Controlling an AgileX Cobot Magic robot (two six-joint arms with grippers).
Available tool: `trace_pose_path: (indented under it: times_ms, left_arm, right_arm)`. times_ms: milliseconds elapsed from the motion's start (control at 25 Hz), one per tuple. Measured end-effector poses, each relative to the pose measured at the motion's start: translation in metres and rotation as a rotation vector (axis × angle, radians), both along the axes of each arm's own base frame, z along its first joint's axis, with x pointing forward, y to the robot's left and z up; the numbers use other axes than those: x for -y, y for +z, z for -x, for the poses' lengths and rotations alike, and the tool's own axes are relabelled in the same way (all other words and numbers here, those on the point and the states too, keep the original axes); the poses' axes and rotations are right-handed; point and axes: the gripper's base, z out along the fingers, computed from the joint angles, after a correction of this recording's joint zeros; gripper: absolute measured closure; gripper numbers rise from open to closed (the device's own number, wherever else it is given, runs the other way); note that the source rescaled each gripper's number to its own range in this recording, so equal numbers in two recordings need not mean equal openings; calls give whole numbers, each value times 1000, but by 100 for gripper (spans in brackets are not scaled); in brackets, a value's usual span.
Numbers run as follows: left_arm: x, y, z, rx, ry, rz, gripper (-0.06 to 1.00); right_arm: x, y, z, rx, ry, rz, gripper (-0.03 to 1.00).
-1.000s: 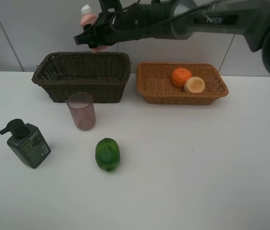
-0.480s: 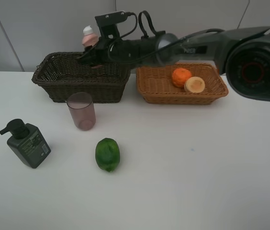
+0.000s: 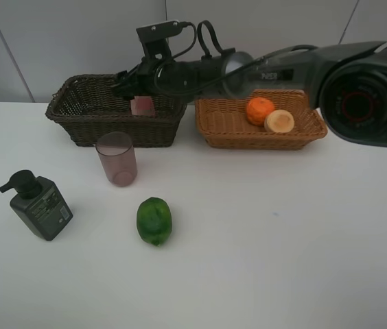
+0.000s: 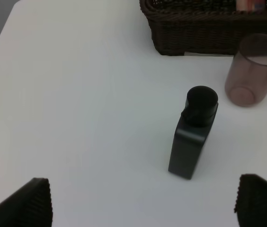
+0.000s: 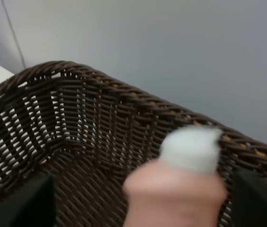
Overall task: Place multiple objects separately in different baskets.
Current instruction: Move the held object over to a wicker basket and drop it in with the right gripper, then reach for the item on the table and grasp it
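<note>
The high camera sits above the front edge of the table and looks down and back toward the wall, far enough to take in the whole top: dark basket at 11 o'clock, tan basket at 1 o'clock, pump bottle at 8 o'clock.

The left wrist camera looks steeply down on the table's left part from mid height. With the high view it shares the pump bottle, the cup and the dark basket's front wall.

The right wrist camera is very near, aimed into the dark basket toward its far wall and the grey wall behind. The pink bottle is blurred just before the lens. Both also show in the high view.
</note>
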Motion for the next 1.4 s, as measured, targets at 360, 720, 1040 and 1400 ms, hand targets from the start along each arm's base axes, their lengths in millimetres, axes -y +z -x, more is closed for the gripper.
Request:
trace_pose_path:
  times_ms: [360, 720, 1040, 1400]
  left_arm:
    - [0, 0, 0, 0, 0, 0, -6]
    - [0, 0, 0, 0, 0, 0, -6]
    - [0, 0, 0, 0, 0, 0, -6]
    - [0, 0, 0, 0, 0, 0, -6]
  right_arm:
    - [0, 0, 1, -28, -7, -2, 34]
    - [4, 42, 6, -23, -14, -48, 34]
    - [12, 78, 19, -95, 5, 0, 34]
    - [28, 131, 40, -104, 32, 95, 34]
